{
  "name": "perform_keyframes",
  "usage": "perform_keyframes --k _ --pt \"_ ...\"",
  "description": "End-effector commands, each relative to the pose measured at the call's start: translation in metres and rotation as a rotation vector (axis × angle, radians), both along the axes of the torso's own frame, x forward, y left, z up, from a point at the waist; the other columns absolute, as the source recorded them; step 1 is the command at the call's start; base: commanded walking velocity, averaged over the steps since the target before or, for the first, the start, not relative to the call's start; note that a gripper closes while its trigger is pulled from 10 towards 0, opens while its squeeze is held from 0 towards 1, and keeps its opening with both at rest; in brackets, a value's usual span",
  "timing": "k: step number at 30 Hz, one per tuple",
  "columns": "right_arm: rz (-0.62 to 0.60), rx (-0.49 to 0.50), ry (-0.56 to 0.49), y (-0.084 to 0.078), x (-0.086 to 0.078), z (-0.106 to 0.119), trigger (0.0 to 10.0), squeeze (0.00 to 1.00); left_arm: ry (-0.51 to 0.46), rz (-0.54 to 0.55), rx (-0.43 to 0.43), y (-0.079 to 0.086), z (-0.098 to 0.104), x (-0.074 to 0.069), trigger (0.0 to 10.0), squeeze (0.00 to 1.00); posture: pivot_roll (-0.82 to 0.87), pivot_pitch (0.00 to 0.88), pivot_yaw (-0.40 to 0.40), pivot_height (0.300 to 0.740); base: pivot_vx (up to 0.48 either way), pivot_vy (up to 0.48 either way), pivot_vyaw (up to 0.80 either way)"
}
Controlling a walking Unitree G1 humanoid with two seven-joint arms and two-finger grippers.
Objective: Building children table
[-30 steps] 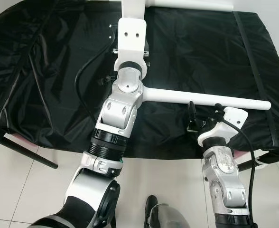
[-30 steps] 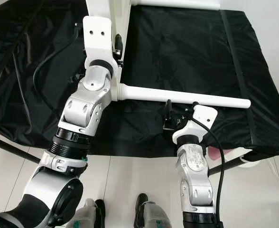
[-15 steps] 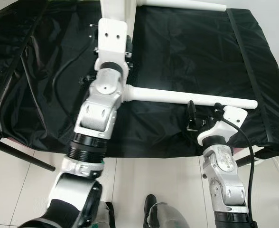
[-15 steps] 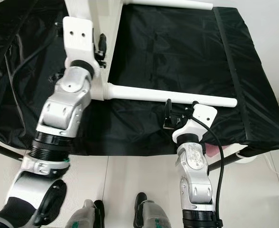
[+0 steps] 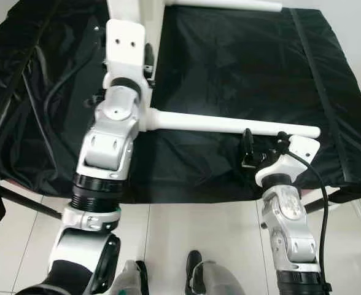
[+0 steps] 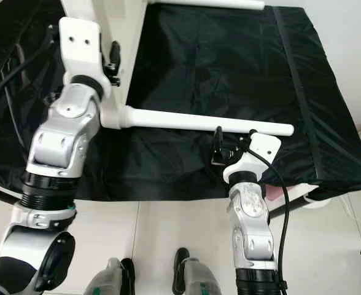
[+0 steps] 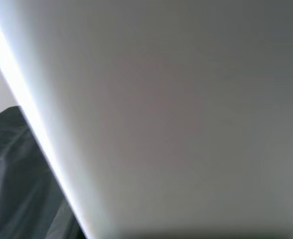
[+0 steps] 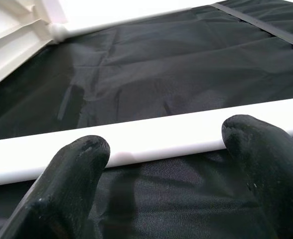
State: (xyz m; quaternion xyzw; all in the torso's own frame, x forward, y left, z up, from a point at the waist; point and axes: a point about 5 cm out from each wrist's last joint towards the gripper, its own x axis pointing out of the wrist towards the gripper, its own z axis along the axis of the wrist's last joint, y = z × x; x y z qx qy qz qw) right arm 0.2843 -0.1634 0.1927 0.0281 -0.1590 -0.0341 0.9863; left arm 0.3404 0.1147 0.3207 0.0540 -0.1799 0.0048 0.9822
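Observation:
A white children's table lies on its side on the black cloth [image 5: 242, 67]. Its top panel [image 5: 131, 9] stands at the back left. One white leg [image 5: 229, 125] runs right from the panel, low over the cloth; a second leg [image 5: 223, 4] runs along the back. My left gripper [image 5: 147, 56] is pressed against the panel, and the panel's white face [image 7: 176, 119] sits right before the left wrist camera. My right gripper [image 8: 166, 144] is open just in front of the near leg [image 8: 161, 134], with one black finger [image 8: 72, 184] on either side and nothing held.
The cloth-covered surface ends at a front edge [image 5: 186, 200] just ahead of my body, with tiled floor [image 5: 180, 239] below. A black frame bar [image 5: 27, 206] sticks out at the lower left. A black cable [image 5: 58, 92] loops over the cloth by my left arm.
My left arm and the white table have slid to the left over the cloth, so the near leg's free end now lies closer to my right gripper. The right arm has held still.

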Motion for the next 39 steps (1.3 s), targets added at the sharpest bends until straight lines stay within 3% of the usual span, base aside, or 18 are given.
perform_keyframes --k 1,8,12,17,22,23,32,33,37,38,39 --pt "-0.005 0.001 0.009 -0.001 0.000 -0.004 10.0 0.00 -0.071 0.171 0.008 0.032 0.014 -0.009 0.0 0.00 0.11 0.221 0.007 0.740 0.000 0.000 0.00" --pt "0.005 0.000 0.006 0.000 0.003 -0.004 10.0 0.00 -0.092 0.182 0.009 0.040 0.021 -0.018 0.0 0.00 0.12 0.215 0.000 0.740 0.000 0.000 0.00" --pt "0.012 -0.005 0.003 0.001 0.007 -0.003 10.0 0.00 -0.069 0.086 0.020 0.023 0.010 -0.027 0.2 0.00 0.12 0.210 -0.011 0.740 0.000 0.000 0.00" --pt "0.010 -0.006 0.002 -0.001 0.007 -0.003 10.0 0.00 -0.067 0.054 0.043 0.020 0.006 -0.033 0.0 0.00 0.12 0.210 -0.011 0.740 0.000 0.000 0.00" --pt "0.005 -0.011 -0.002 -0.003 0.007 -0.003 10.0 0.00 -0.064 0.083 0.080 0.034 0.006 -0.033 0.0 0.00 0.11 0.202 -0.015 0.740 0.000 0.000 0.00" --pt "0.005 -0.012 -0.003 -0.004 0.008 -0.003 10.0 0.00 -0.054 0.087 0.091 0.037 0.006 -0.031 10.0 0.00 0.11 0.205 -0.019 0.740 0.000 0.000 0.00" --pt "0.004 -0.016 -0.006 -0.005 0.009 -0.002 10.0 0.00 -0.055 0.050 0.100 0.033 0.006 -0.030 10.0 0.00 0.10 0.207 -0.022 0.740 0.000 0.000 0.00" --pt "0.004 -0.019 -0.006 -0.005 0.009 -0.002 10.0 0.00 -0.061 0.041 0.112 0.033 0.007 -0.030 10.0 1.00 0.10 0.210 -0.024 0.740 0.000 0.000 0.00" --pt "0.000 -0.025 -0.006 -0.008 0.007 -0.002 10.0 0.00 -0.070 0.029 0.170 0.033 0.007 -0.030 10.0 1.00 0.10 0.210 -0.024 0.740 0.000 0.000 0.00" --pt "-0.001 -0.026 -0.006 -0.008 0.007 -0.002 10.0 0.00 -0.076 0.026 0.190 0.032 0.008 -0.030 10.0 0.23 0.10 0.210 -0.024 0.740 0.000 0.000 0.00" --pt "-0.002 -0.028 -0.006 -0.008 0.006 -0.002 10.0 0.00 -0.080 0.023 0.204 0.032 0.008 -0.030 10.0 0.23 0.10 0.210 -0.024 0.740 0.000 0.000 0.00"
